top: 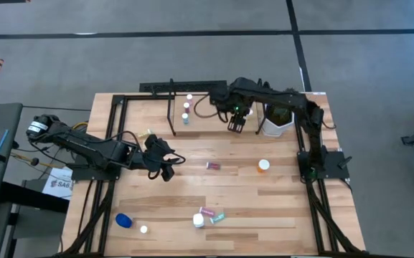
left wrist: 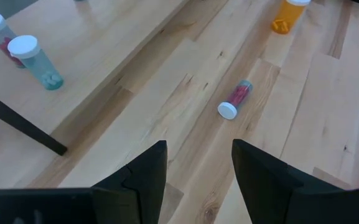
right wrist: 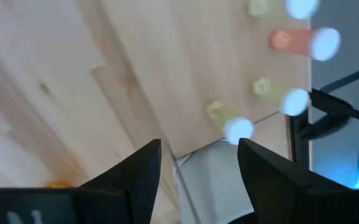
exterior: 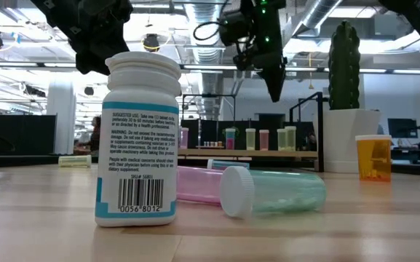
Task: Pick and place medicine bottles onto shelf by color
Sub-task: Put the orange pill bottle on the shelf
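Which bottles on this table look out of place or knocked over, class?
Four bottles lie on their sides: a pink one mid-table, a yellow-green one by the left arm, and a pink bottle beside a teal bottle near the front edge. The white bottle next to them stands upright.

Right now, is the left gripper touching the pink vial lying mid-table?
Apart. The left wrist view shows bare wood between the left gripper, open and empty, and the pink vial.

Pale smooth plank tabletop point(top: 264, 201), matt wood grain; glossy white plastic bottle point(exterior: 138, 138) with paper label; translucent plastic vial point(exterior: 271, 191); matt black gripper fingers point(left wrist: 148, 171).
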Robot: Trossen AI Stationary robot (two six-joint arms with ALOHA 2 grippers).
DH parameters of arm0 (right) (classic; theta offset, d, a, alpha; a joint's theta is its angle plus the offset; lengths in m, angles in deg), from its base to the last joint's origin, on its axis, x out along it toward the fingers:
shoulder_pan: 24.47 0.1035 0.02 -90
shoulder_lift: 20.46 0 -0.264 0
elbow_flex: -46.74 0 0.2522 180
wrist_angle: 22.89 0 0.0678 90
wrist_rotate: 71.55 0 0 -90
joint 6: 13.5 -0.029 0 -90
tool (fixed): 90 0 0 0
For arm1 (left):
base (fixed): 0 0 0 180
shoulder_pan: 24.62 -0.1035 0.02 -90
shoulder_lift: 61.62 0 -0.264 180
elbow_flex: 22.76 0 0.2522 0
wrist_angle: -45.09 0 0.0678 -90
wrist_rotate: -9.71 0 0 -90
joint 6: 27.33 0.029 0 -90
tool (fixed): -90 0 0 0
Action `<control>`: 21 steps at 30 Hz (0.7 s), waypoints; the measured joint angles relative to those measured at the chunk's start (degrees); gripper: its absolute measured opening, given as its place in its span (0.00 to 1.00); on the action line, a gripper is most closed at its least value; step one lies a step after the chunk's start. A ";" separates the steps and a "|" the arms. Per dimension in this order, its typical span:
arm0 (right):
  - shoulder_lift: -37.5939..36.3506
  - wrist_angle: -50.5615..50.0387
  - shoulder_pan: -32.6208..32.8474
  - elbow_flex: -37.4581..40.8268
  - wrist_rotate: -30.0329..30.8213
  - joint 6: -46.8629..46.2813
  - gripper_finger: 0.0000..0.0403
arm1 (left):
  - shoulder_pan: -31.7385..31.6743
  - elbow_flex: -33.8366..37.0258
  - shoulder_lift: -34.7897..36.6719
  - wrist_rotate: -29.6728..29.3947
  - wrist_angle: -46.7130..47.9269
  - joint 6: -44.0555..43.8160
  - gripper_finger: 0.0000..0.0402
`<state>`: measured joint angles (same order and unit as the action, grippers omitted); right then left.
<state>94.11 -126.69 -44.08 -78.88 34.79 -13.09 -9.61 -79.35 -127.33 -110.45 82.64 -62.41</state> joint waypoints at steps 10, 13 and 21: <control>-5.89 0.02 11.56 4.47 -4.44 -5.06 0.58 | 0.00 0.00 0.00 1.43 1.16 -1.24 0.42; -9.98 0.57 15.24 9.31 -4.44 -11.63 0.58 | 0.02 0.00 0.00 1.41 1.05 -1.15 0.42; -19.30 6.74 26.04 27.05 -4.64 -29.95 0.58 | 0.09 0.00 0.00 1.41 0.90 -0.51 0.42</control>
<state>74.81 -119.96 -18.04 -51.83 30.14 -43.04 -9.53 -79.35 -127.33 -109.04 83.54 -62.92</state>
